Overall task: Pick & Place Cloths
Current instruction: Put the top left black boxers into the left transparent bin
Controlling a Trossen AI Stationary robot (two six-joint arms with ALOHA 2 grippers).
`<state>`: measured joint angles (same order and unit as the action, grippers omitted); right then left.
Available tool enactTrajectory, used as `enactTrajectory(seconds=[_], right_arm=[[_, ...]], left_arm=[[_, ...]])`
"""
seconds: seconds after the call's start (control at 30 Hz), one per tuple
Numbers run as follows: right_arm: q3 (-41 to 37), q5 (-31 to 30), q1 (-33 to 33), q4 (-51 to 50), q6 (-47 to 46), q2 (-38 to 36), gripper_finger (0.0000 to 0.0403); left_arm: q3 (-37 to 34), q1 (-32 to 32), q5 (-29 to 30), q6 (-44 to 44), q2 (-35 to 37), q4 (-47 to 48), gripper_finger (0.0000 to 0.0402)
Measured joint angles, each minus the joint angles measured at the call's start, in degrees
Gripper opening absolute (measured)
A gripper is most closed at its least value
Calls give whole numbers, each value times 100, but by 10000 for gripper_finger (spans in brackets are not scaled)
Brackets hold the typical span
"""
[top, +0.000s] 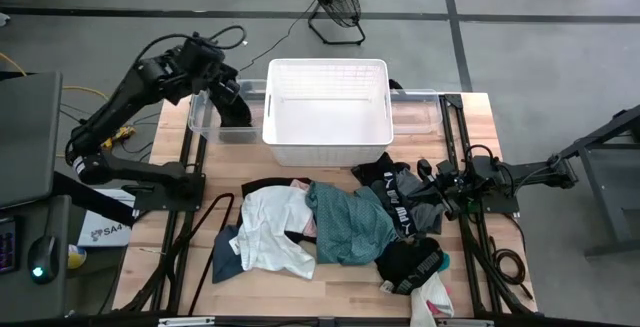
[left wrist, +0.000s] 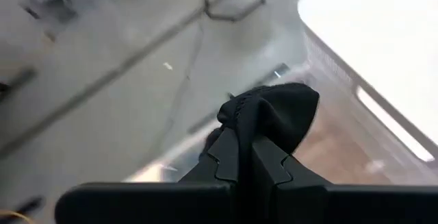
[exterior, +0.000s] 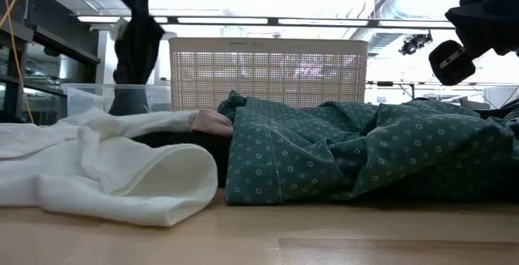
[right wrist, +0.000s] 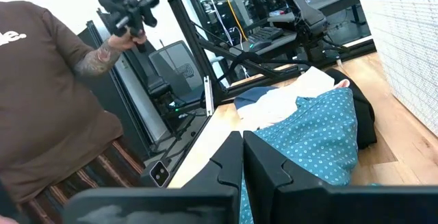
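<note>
Cloths lay heaped across the front half of the wooden table [top: 470,117]: we saw a white garment [top: 270,227] at the left of the pile, a teal-green dotted one [top: 345,225] touching it in the middle, a dark blue piece [top: 226,243] poking out at the far left, and black and grey garments [top: 400,192] toward the right. A black item with a pale logo [top: 412,262] sat at the front right, but we could not read its lettering. From table height a little pink cloth [exterior: 212,121] showed between the white and the teal-green fabric.

We found the left gripper [top: 232,92] raised over the clear plastic bin [top: 205,122] at the back left, its fingers [left wrist: 229,157] pressed together on a black cloth [left wrist: 274,111] that hung down toward the bin. The white plastic lattice basket [top: 327,112] stood just beside that bin, between it and a second clear bin [top: 425,112].

The right gripper [top: 432,179] was raised at the right edge of the pile, and its fingers [right wrist: 229,162] were together with nothing between them that we could make out.

On the floor left of the table a white sheet [top: 105,229] read "SA4". A floor fan [top: 333,2] stood behind the table. Through the right wrist camera we saw a person in a brown shirt [right wrist: 48,107] beside the table, holding a dark device
</note>
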<state>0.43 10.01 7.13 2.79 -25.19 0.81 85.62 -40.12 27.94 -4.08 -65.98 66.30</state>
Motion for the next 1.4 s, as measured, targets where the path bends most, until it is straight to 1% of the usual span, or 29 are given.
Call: enactTrajectory(seconds=[0.17, 0.23, 0.37, 0.5, 0.6, 0.83, 1.13, 1.4], right_arm=[[0, 1, 1, 0, 0, -1, 4], [0, 0, 0, 0, 0, 0, 4], [0, 1, -1, 0, 0, -1, 4], [0, 1, 1, 0, 0, 0, 4], [0, 0, 1, 0, 0, -1, 4], [0, 1, -1, 0, 0, 1, 4], [0, 1, -1, 0, 0, -1, 4], [0, 1, -1, 0, 0, -1, 4]], left_arm=[[-572, -570, -979, -114, -2, -169, 2], [-760, -823, -1276, -116, -5, -235, 2], [-1110, -1233, -1491, -85, -110, -348, 2], [-1314, -1538, -2049, -74, -298, -493, 2], [-1363, -1618, -2300, -75, -474, -580, 2], [-1394, -1613, -2483, -28, -876, -660, 6], [-1394, -1613, -2492, 273, -1379, -669, 8], [-1394, -1613, -2592, 431, -1508, -631, 9]])
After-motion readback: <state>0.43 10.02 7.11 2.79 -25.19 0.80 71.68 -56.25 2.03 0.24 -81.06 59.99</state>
